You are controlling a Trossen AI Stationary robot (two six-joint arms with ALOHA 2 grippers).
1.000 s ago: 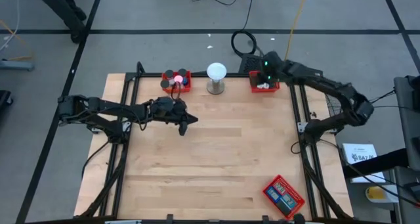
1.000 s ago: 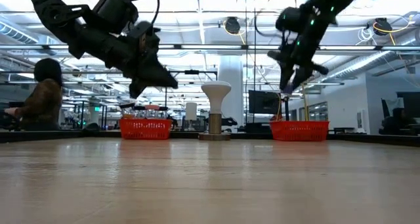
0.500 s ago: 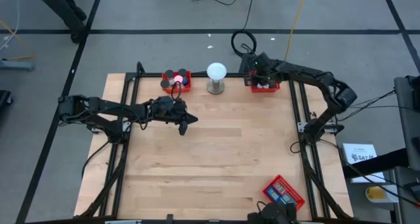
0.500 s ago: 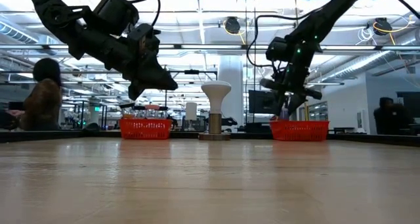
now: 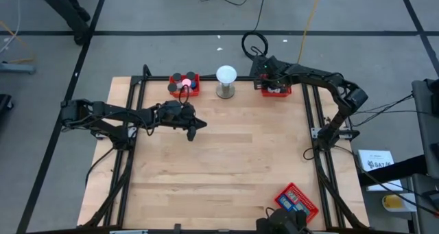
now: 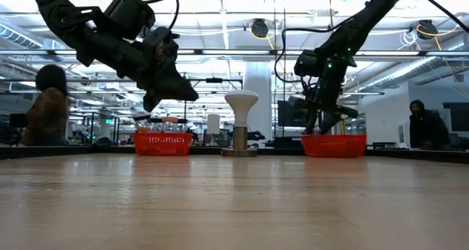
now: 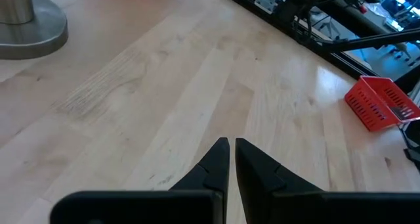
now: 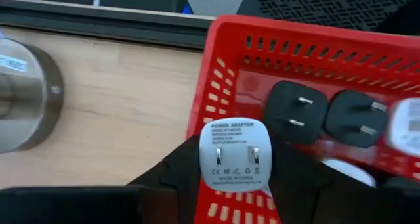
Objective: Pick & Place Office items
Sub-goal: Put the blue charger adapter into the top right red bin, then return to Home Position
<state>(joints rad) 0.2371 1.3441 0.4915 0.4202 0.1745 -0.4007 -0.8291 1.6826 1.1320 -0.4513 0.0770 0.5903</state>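
Observation:
My right gripper [image 5: 263, 72] [image 6: 321, 122] hangs over the left end of the far right red tray [image 5: 278, 92] [image 8: 226, 33], shut on a white power adapter [image 8: 233, 155]. Two black adapters [image 8: 295, 112] [image 8: 355, 117] and white items [image 8: 407, 127] lie in that tray. The far left red tray [image 5: 194, 77] [image 6: 163, 143] holds red, pink and black discs [image 5: 181, 80]. My left gripper [image 5: 201, 128] [image 7: 231, 145] is shut on nothing and hovers above bare wood near the table's middle. My right gripper pinches the white power adapter between its two fingers [image 8: 172, 173], one on each side of the body [image 8: 207, 166]. The labelled face with its two prongs is turned toward the wrist camera. The adapter is lifted clear, above the tray's rim, with the fingers pointing down.
A white globe on a metal base [image 5: 226, 79] [image 6: 241, 122] [image 7: 26, 20] stands between the two far trays. A third red tray [image 5: 296, 201] [image 7: 380, 102] sits by the near right corner. Black frame rails [image 5: 317, 134] run along both sides. People show in the room behind [image 6: 48, 107].
My right gripper, still holding the white adapter, has moved toward the table's left along the far right tray and come down closer to its rim. The left arm has stayed put.

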